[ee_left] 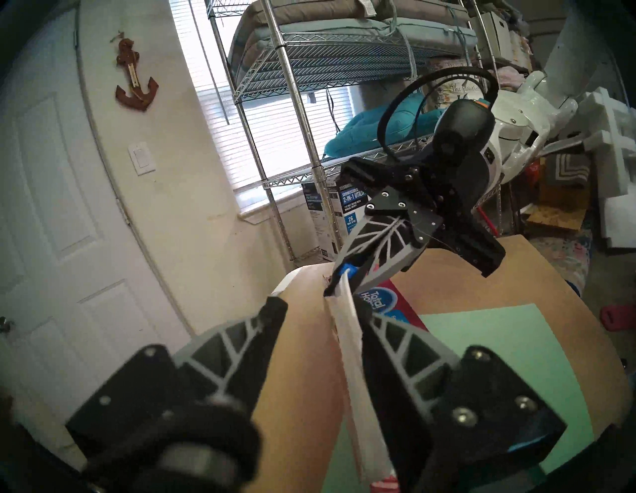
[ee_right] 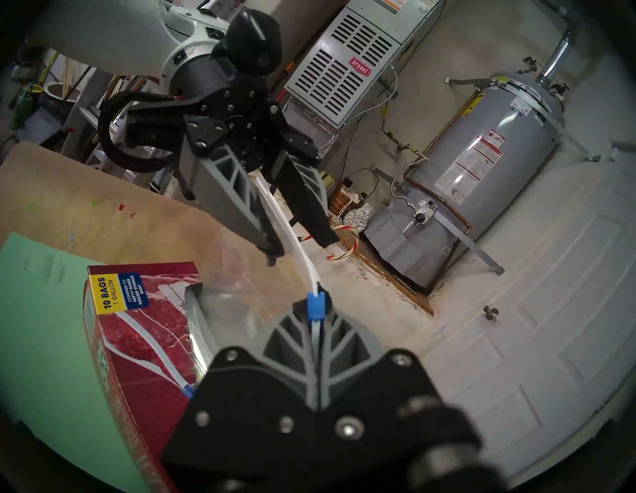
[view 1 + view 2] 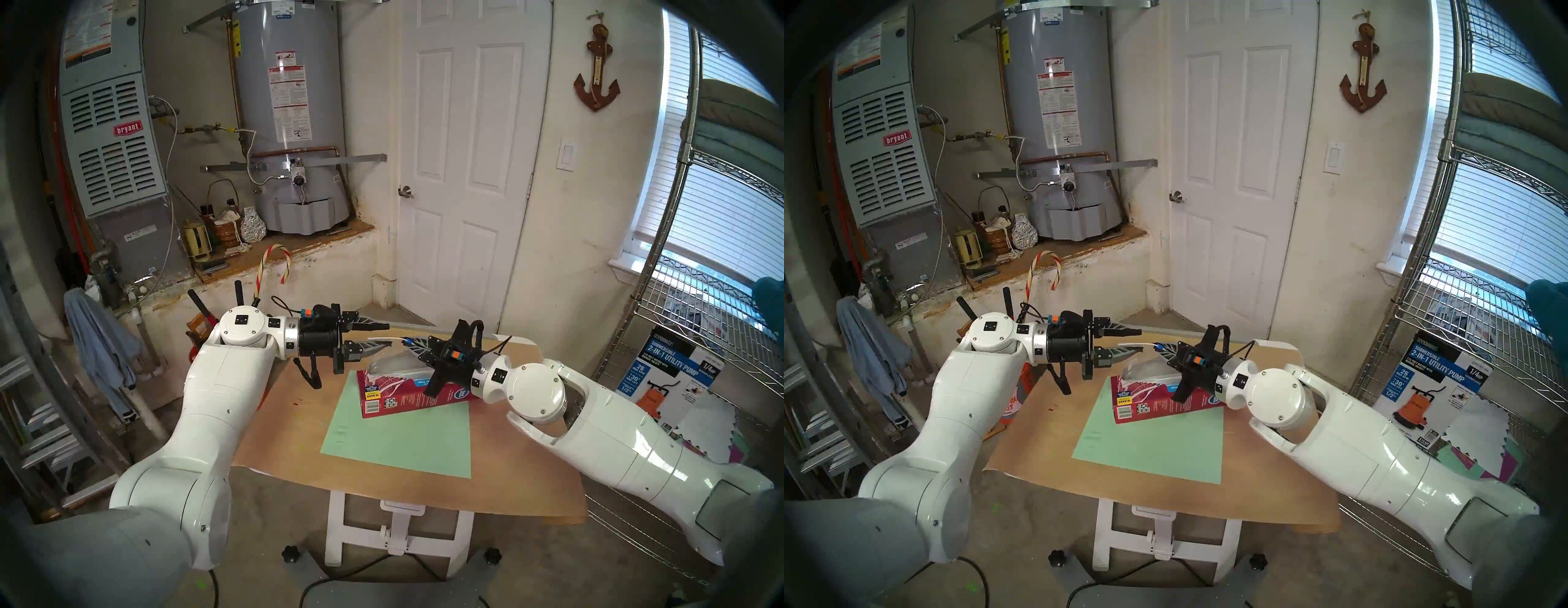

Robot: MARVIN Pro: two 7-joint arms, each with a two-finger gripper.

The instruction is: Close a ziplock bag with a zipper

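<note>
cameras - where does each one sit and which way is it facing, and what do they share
Head pair: on the head, looking down at the table; both arms show.
Left wrist: looks along the white zip strip toward the window; left gripper open around it.
Right wrist: faces the water heater; right gripper pinches the strip by the blue slider.
Shared: strip, red box.

Right claw (image 2: 315, 310) pinches the bag's white strip at the blue slider (image 2: 316, 304).

The right pincer (image 2: 315, 310) hides the ziplock bag's (image 2: 241, 299) held end.
</note>
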